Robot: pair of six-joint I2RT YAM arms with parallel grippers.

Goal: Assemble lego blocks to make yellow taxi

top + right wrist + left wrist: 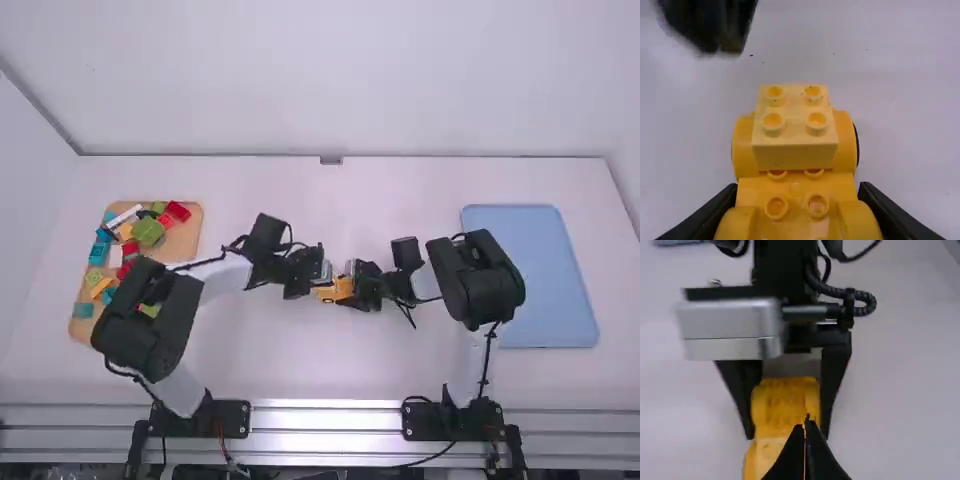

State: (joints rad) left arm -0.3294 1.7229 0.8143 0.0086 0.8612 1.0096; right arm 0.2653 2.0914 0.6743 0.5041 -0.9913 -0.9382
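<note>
Near the table's middle, my left gripper (316,272) is beside the yellow car base (334,291), and my right gripper (360,286) grips the base from the other side. In the left wrist view my left gripper (807,424) is shut with nothing between its fingertips, which overlap the car base (782,407) from this angle. In the right wrist view my right gripper (798,192) is shut on the sides of the wheeled car base (795,192). A paler yellow four-stud block (794,135) sits on its far end; the blurred left gripper (715,25) is above and to one side.
A wooden tray (190,240) of mixed loose blocks, including a green block (148,231) and a red block (177,211), lies at the left, partly under the left arm. A blue tray (535,270) lies at the right, beside the right arm.
</note>
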